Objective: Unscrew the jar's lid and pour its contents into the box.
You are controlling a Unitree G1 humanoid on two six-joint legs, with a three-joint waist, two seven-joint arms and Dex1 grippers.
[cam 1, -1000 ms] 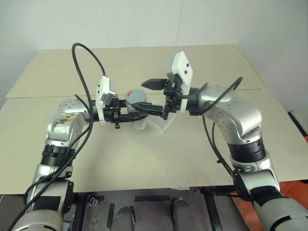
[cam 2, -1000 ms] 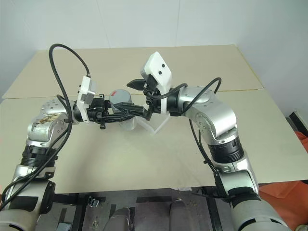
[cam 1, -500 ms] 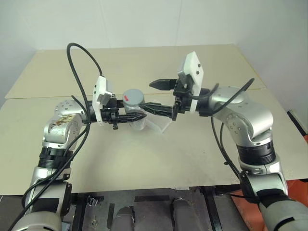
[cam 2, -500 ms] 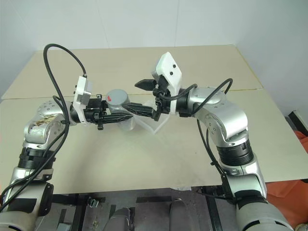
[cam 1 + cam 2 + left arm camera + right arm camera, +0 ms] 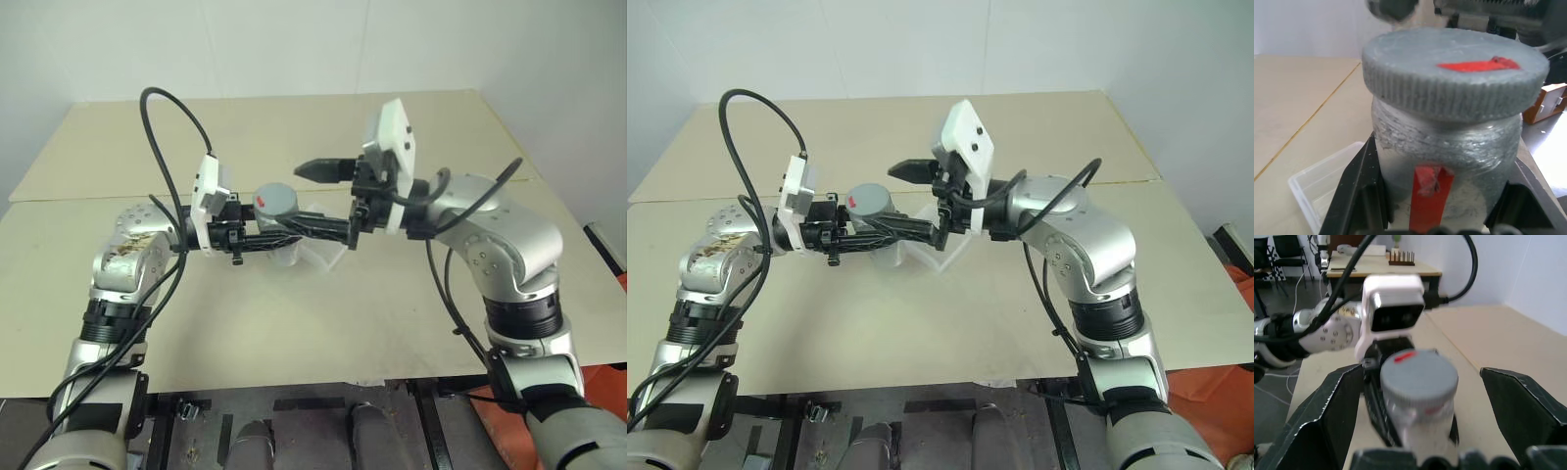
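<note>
My left gripper is shut on the jar, holding it upright above the table with a finger on each side of its frosted body. A red mark shows on the jar's side. The ribbed grey lid with a red spot sits on the jar. My right gripper faces the jar from the other side and is open, its fingers spread wide on either side of the lid without touching it. The contents are hidden. The clear box lies on the table just below and behind the jar.
The beige table spreads out under both arms, with a seam running across it behind the box. Its front edge is close to me and a white wall stands behind its far edge. Black cables loop over both arms.
The right arm has shifted a little. The left arm and the jar keep their places, the left still gripping, the right still open.
</note>
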